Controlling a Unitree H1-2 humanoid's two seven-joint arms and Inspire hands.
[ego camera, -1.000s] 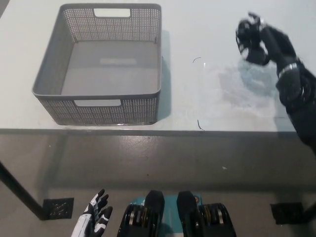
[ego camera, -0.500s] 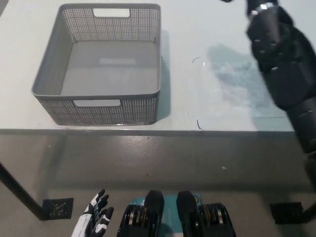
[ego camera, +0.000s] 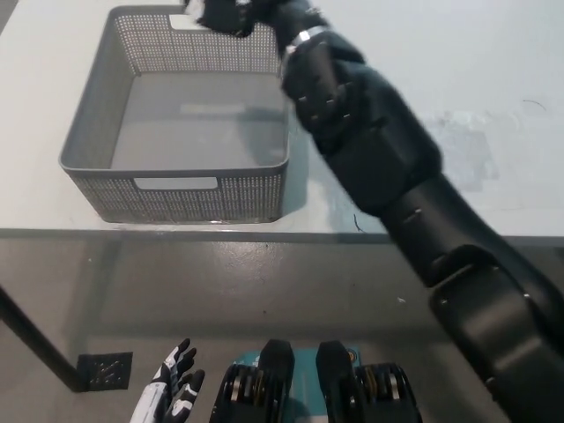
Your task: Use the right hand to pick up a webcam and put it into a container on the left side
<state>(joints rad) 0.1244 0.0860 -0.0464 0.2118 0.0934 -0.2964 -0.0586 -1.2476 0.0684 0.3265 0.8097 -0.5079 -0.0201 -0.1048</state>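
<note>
Your right hand point(ego camera: 231, 15) is up at the far rim of the gray basket point(ego camera: 88, 132), by the top edge. It's curled around sth dark w/ a white bit, prob. the webcam, but you can't tell its pointing or long side. The left hand point(ego camera: 169, 392) rests low, fingers apart, below the counter point(ego camera: 441, 70).

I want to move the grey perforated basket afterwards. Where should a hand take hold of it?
Judging by its shape, grip the grey perforated plastic basket at the handle cut-out in its near wall, coming from the table edge; the slot sits just under the rim.
</note>
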